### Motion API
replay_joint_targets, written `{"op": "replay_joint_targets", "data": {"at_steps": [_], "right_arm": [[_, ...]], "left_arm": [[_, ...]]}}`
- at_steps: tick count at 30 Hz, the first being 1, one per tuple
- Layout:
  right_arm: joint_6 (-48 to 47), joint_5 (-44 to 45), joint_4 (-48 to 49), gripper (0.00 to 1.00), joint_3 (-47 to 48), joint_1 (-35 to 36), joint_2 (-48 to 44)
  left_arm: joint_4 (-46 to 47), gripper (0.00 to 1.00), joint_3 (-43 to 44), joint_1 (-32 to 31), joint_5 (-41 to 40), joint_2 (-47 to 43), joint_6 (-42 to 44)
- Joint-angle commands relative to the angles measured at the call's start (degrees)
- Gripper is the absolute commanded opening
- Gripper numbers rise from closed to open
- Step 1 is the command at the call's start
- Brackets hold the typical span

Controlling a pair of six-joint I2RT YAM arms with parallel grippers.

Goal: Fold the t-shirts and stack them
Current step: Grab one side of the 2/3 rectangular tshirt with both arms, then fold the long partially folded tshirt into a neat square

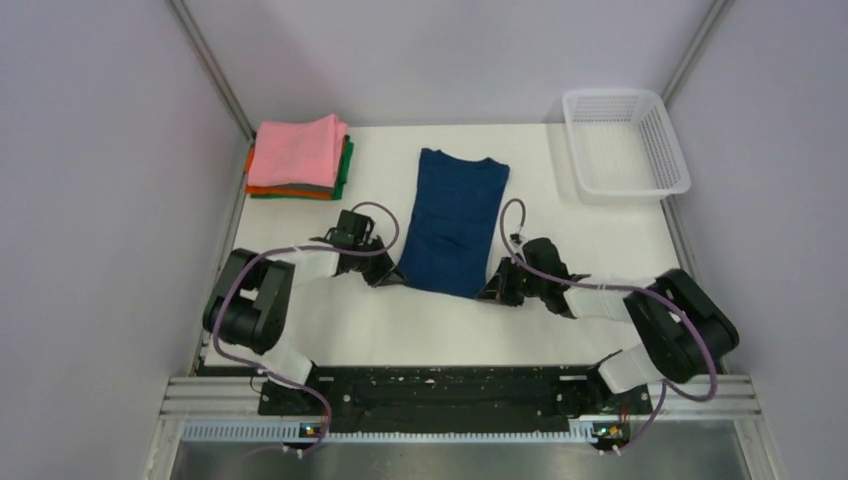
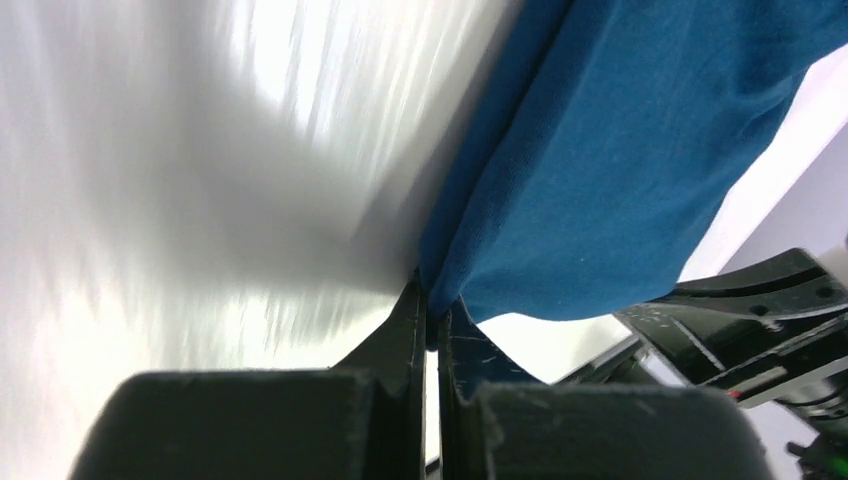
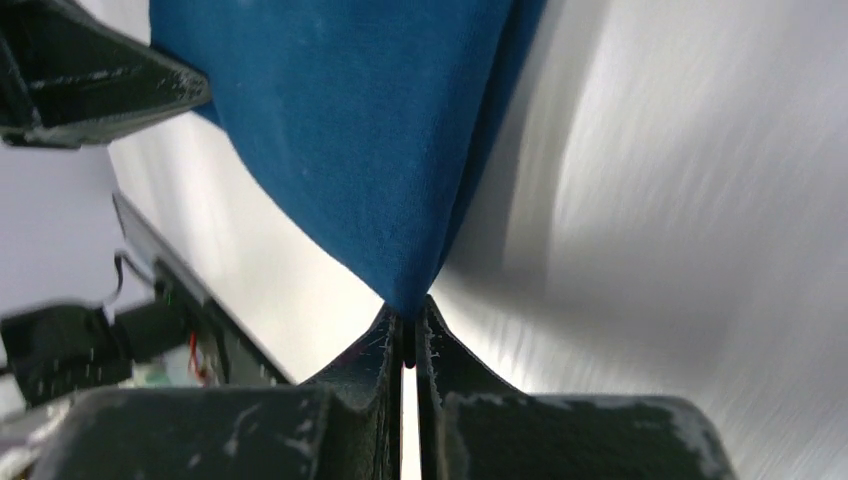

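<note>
T-shirts folded, stacked left of navy t-shirt; that one only half-folded, left claw and right claw pinching its hem corners.

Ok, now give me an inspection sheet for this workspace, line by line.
Surface: white table, flat, no stains seen.
Job's things: navy t-shirt lies folded into a long strip at centre, collar at the far end; folded stack at far left, pink on top, with grey, green and orange edges below.
Clutter: white mesh basket at far right, nothing seen inside.
Hands: left hand shut on the navy t-shirt's near left corner; right hand shut on its near right corner.
Cables: purple cables loop along both arms; no snag seen.
Surroundings: plain grey walls and metal frame posts; nothing else seen.
</note>
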Motion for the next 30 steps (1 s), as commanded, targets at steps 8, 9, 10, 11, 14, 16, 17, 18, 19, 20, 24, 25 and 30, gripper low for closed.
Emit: {"op": "replay_joint_targets", "data": {"at_steps": [8,9,10,11,14,16,17,18,19,20,24,25,30], "right_arm": [[3.6,-12.0,-27.7,0.0,-2.3,8.6,-38.7],[3.9,-11.9,-28.5,0.0,-1.7,8.6,-41.1],[4.2,-12.0,-29.2,0.0,-1.1,8.6,-43.1],[4.1,-12.1,-30.0,0.0,-0.1,8.6,-44.3],[3.1,-13.0,-30.7,0.0,2.8,8.5,-44.6],[2.1,-13.4,-30.7,0.0,4.4,8.1,-43.3],[1.5,-13.5,-30.5,0.0,5.0,7.0,-42.7],[1.2,-13.6,-30.1,0.0,5.6,5.8,-42.2],[0.8,-14.2,-29.7,0.0,6.1,4.5,-41.6],[0.6,-15.0,-29.3,0.0,6.5,2.9,-41.1],[-0.3,-20.5,-27.0,0.0,7.1,-4.3,-37.1],[-0.4,-21.7,-26.1,0.0,7.1,-5.8,-35.8],[-1.1,-24.1,-21.9,0.0,8.2,-10.4,-28.4]], "left_arm": [[-16.7,0.0,-13.8,-5.5,-2.9,-41.5,-4.1],[-18.2,0.0,-13.2,-5.7,-2.9,-45.3,-4.4],[-19.3,0.0,-12.4,-5.8,-3.3,-47.8,-4.7],[-20.3,0.0,-11.6,-5.9,-3.9,-49.5,-4.9],[-22.0,0.0,-7.9,-5.9,-5.3,-51.7,-5.0],[-22.3,0.0,-5.2,-5.9,-6.7,-51.3,-4.2],[-22.2,0.0,-3.9,-5.9,-7.9,-50.7,-3.9],[-21.5,0.0,-2.9,-5.9,-8.9,-49.9,-3.6],[-20.2,0.0,-2.2,-5.9,-9.9,-48.9,-3.5],[-18.7,0.0,-1.3,-5.9,-10.6,-47.8,-3.5],[-18.5,0.0,5.6,-5.3,-12.7,-39.8,-0.8],[-18.3,0.0,6.9,-5.1,-13.2,-37.7,-0.4],[-16.7,0.0,13.1,-3.1,-12.9,-26.4,1.8]]}}
